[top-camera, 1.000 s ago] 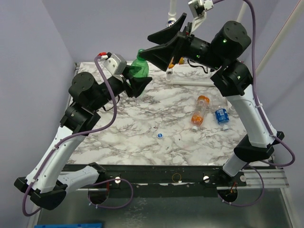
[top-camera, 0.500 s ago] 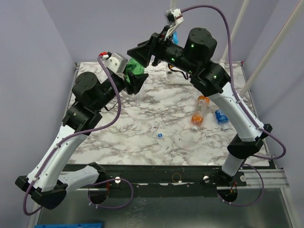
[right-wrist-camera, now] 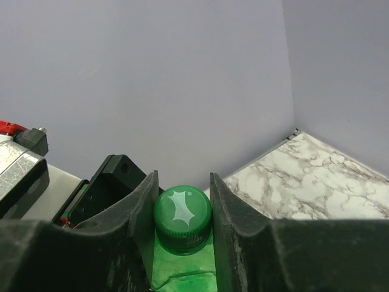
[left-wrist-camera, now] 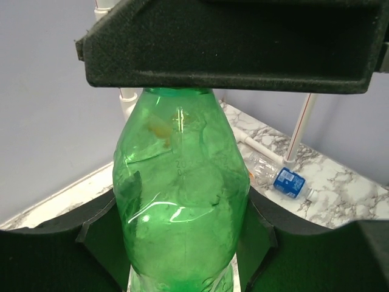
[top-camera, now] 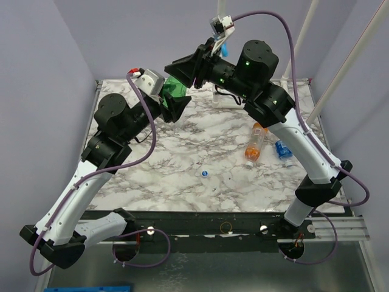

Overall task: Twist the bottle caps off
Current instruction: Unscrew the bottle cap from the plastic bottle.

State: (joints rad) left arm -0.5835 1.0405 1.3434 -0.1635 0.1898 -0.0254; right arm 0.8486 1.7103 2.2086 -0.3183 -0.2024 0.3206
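Observation:
My left gripper [top-camera: 172,100] holds the green bottle [top-camera: 175,90] upright above the table's back left, its jaws shut on the body [left-wrist-camera: 182,201]. The right gripper [top-camera: 185,68] sits over the bottle's top. In the right wrist view its two fingers [right-wrist-camera: 138,213] press on either side of the green cap [right-wrist-camera: 182,210], which is screwed onto the neck. An orange bottle [top-camera: 255,143] and a clear bottle with a blue label [top-camera: 283,149] lie on the marble table at the right. A small loose whitish-blue cap [top-camera: 205,173] lies near the middle.
A white pipe frame [top-camera: 237,100] stands at the back of the table [top-camera: 152,176], with white poles rising at the right. Purple walls close in the left and back sides. The blue-label bottle [left-wrist-camera: 289,181] shows beyond the green one.
The right arm swung left over the green bottle and its jaws closed from wide open onto the cap. The left arm kept holding the bottle, shifting only slightly.

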